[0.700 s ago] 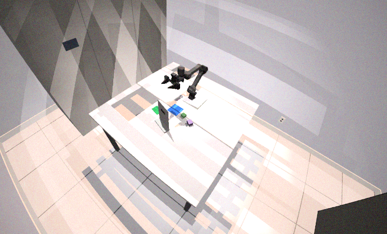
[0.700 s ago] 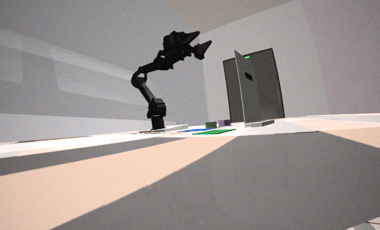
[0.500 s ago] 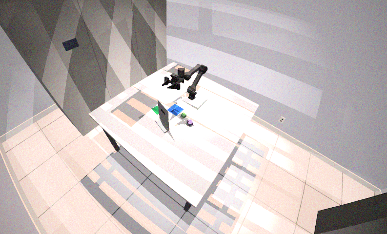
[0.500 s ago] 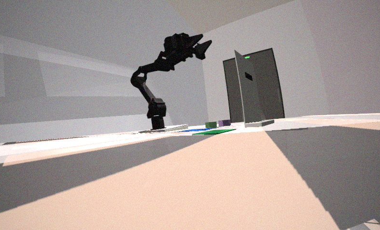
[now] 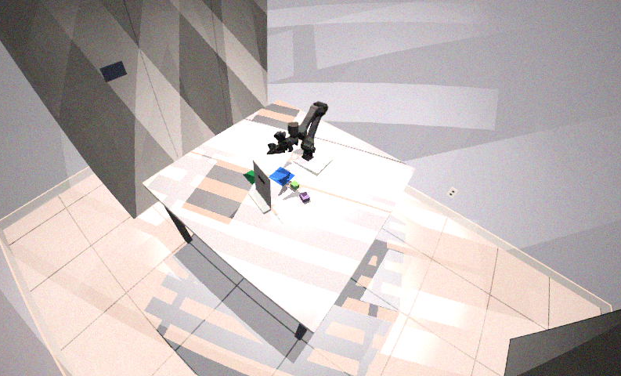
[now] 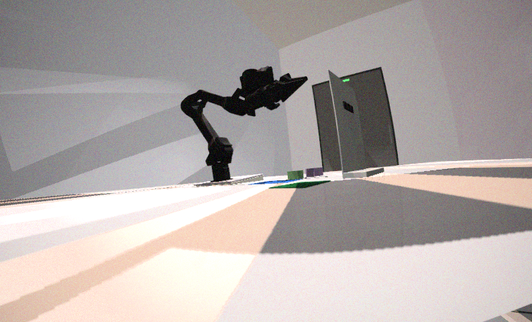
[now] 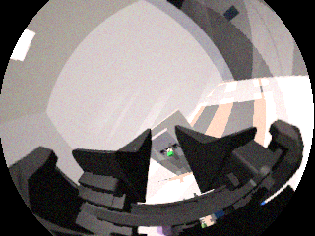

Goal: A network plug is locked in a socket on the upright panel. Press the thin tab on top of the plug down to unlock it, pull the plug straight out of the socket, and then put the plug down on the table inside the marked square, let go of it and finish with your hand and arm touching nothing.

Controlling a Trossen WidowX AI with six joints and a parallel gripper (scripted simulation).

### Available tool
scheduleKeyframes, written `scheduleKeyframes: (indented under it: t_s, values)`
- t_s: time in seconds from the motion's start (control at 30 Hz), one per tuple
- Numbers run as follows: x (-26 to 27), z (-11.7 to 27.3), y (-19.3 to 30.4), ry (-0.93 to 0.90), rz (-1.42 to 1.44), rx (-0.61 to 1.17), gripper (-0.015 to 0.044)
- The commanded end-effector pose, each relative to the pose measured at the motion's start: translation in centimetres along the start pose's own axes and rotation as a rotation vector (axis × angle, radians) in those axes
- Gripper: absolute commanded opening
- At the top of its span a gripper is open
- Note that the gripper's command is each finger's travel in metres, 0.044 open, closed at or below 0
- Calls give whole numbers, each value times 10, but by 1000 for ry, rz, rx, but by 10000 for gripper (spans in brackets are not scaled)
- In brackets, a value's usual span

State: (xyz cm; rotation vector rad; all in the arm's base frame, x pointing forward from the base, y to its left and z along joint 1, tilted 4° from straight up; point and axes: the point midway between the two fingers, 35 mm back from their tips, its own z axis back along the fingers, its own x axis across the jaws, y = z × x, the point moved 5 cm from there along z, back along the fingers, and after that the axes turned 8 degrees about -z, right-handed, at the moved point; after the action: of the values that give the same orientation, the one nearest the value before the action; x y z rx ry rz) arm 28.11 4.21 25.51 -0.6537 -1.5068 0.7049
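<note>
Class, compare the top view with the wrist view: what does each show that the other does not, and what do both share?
Only the top view shows the whole black arm, the flat blue square and the small purple block on the white table. Only the wrist view shows the gap between the two dark fingers of the gripper, which grip nothing. Both show the upright grey panel.

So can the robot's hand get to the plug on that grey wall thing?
Probably yes. The gripper hangs in the air facing the upright panel, with nothing between them. Its fingers are partly closed on nothing, and the plug shows right between them.
</note>
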Motion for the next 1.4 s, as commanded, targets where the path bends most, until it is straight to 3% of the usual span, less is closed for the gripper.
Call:
scheduleKeyframes:
  t_s: [0.0, 0.77, 1.03, 1.37]
  values:
    - [-3, 2, 19, -2, -134, 11, 156]
    - [-22, 47, 110, 5, -915, 86, 156]
    - [-22, 47, 112, 6, -937, 88, 156]
    - [-26, 11, 107, 3, -936, 87, 156]
